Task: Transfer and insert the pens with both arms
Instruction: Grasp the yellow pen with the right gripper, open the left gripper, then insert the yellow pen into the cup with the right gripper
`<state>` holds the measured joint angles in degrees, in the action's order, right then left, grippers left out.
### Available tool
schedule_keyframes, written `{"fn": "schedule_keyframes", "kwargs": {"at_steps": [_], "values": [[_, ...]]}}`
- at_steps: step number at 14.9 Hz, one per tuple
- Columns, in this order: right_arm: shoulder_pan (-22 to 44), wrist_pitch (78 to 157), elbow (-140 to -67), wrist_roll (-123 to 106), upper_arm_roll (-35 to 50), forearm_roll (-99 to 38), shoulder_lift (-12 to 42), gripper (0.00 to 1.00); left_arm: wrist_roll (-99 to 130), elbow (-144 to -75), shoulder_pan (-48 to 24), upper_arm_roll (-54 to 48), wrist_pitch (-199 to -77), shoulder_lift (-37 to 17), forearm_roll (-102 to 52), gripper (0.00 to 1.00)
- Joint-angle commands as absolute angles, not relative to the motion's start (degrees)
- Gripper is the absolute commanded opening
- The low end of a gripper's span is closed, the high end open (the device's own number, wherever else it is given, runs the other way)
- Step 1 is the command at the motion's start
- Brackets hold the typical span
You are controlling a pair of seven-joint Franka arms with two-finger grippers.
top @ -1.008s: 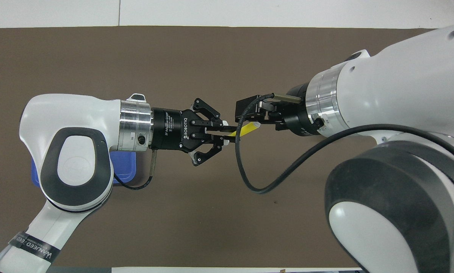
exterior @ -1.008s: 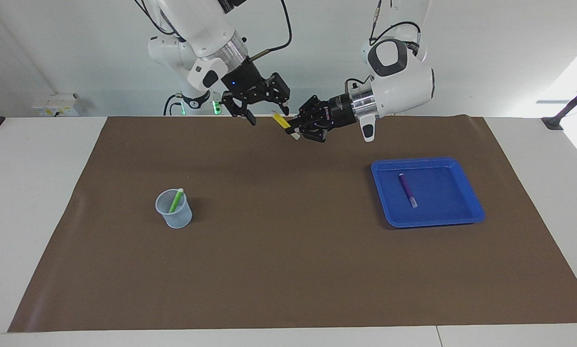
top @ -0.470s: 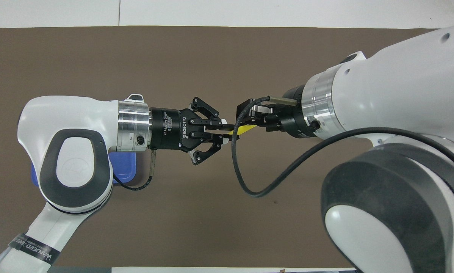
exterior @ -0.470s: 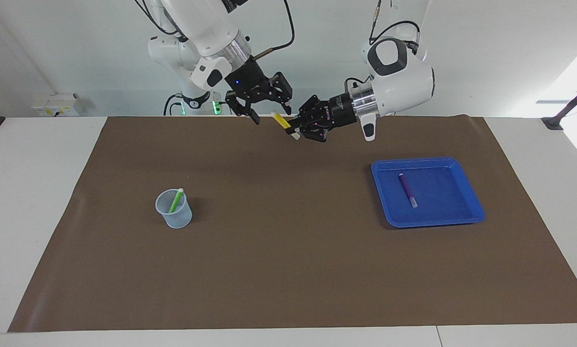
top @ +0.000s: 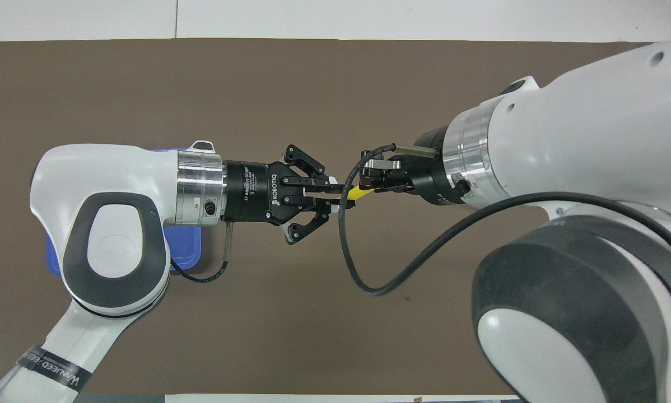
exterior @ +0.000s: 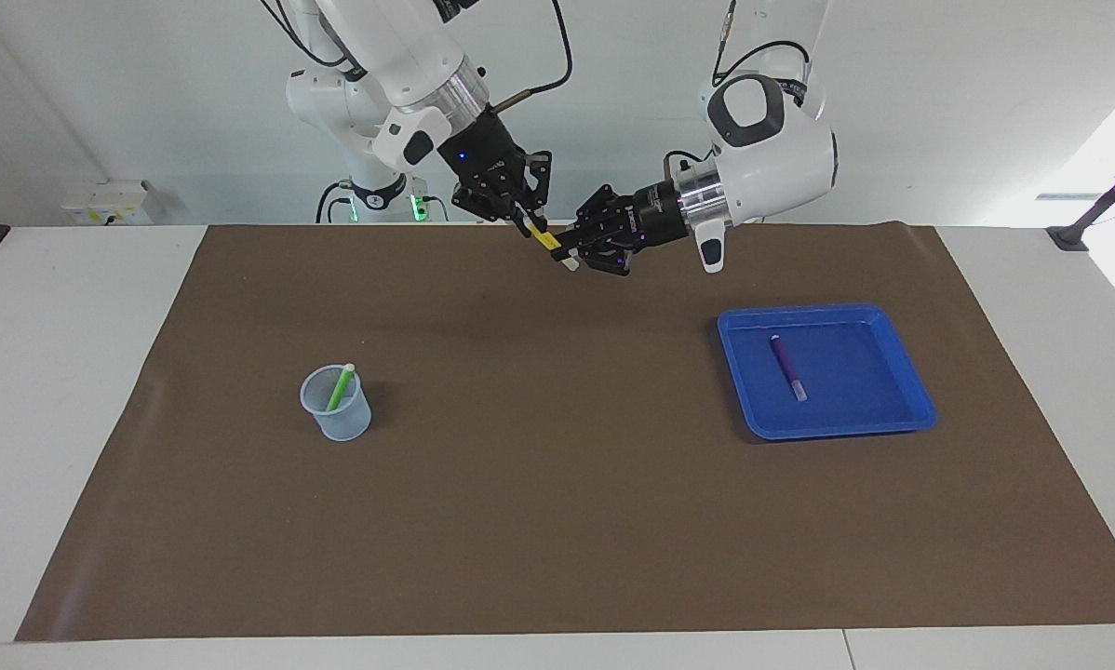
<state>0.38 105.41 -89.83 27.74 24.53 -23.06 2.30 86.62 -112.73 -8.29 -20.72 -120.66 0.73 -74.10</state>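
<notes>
The yellow pen [exterior: 546, 239] is in the air over the robots' edge of the table [exterior: 557, 521], near the middle of that edge. The left gripper [exterior: 571, 253] has its jaws pinching the pen close to its whitish end. The right gripper [exterior: 526, 221] has come to the pen's free end; its jaws look drawn in around that end, but I cannot tell if they already press on it.

The risk, as I judge it, is the moment of exchange. If the left jaws let go before the right jaws hold firmly, the pen will fall on the table and may roll. If both hold and one arm pulls, the slim pen can twist or slip to a bad angle for putting into the cup [exterior: 337, 403].

The left arm reaches out almost level, wrist pointing toward the right arm's end. The right arm comes down slanting from above to meet it.

The green pen [exterior: 340, 386] stands in the cup. The purple pen [exterior: 786, 367] lies in the blue tray [exterior: 911, 409].
</notes>
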Motion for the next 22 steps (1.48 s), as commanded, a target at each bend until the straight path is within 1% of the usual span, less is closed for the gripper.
{"fn": "schedule_keyframes", "kwargs": {"at_steps": [1, 2, 3, 6, 8, 11, 14, 16, 18, 19, 21, 22], "values": [[-0.79, 105.12, -90.61, 27.16, 24.87, -23.12, 1.76, 0.0, 85.78, -114.52, -9.14, -19.95, -122.34, 2.64, -76.03, 0.0], [-1.05, 105.03, -90.79, 27.16, 24.79, -22.68, 1.67, 0.0, 85.43, -114.43, -9.14, -19.95, -122.69, 2.9, -75.94, 0.0], [-1.32, 104.94, -91.14, 27.07, 24.52, -21.46, 1.41, 0.0, 85.69, -114.35, -9.23, -19.95, -123.74, 3.16, -75.94, 0.99], [-2.81, 104.94, -93.15, 22.79, 23.21, -18.9, 0.27, 0.0, 85.96, -115.48, -10.55, -19.95, -126.64, 4.83, -75.85, 1.0], [-2.81, 105.03, -95.17, 18.04, 20.32, -17.85, -0.87, 0.0, 86.22, -115.49, -10.02, -19.86, -126.65, 5.01, -75.59, 1.0], [-2.81, 105.03, -98.25, 11.98, 16.71, -11.45, -2.28, 0.0, 86.31, -115.49, -9.58, -19.86, -126.65, 5.01, -75.41, 1.0], [-2.81, 107.39, -105.01, 2.67, 11.97, -8.62, -5.09, 0.0, 86.4, -115.49, -8.62, -19.69, -126.21, 5.01, -75.15, 1.0], [-2.9, 112.56, -110.36, -3.66, 9.15, -6.78, -7.11, 0.0, 86.4, -115.4, -8.18, -19.51, -126.12, 5.01, -73.58, 1.0], [-2.9, 117.05, -114.94, -8.94, 6.87, -5.89, -8.35, 0.0, 86.4, -115.05, -7.82, -19.6, -126.04, 4.92, -69.54, 1.0], [-2.9, 118.03, -116.27, -10.79, 5.81, -5.19, -8.61, 0.0, 86.31, -115.05, -7.82, -19.51, -126.04, 4.83, -66.65, 1.0], [-2.9, 119.26, -117.76, -14.57, 3.27, -3.87, -8.53, 0.0, 86.13, -114.53, -7.82, -19.42, -125.6, 4.75, -54.56, 1.0], [-2.9, 121.09, -118.73, -15.89, 2.73, -3.87, -8.26, 0.0, 86.13, -114.09, -7.74, -19.42, -125.25, 4.57, -49.71, 1.0]]}}
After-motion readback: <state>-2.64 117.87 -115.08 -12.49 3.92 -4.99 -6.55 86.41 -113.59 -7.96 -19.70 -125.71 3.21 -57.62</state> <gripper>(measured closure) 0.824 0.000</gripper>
